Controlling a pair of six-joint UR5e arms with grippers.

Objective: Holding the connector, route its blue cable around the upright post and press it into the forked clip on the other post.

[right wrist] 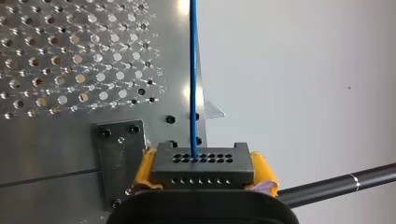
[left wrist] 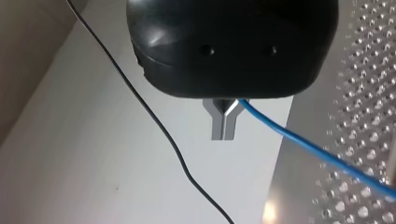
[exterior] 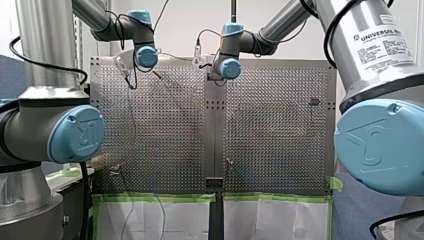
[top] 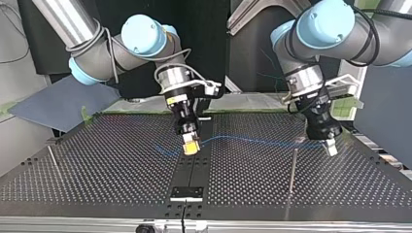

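While tight around connector, right fingers.

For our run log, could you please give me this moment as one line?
right tool: shut on connector | left tool: shut on blue cable | cable: stretched between both tools | post: not yet wrapped

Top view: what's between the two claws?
Only the blue cable, strung from my right claw to my left claw above the perforated table. The top view shows it.

Blue cable, dark grey connector, yellow pads.
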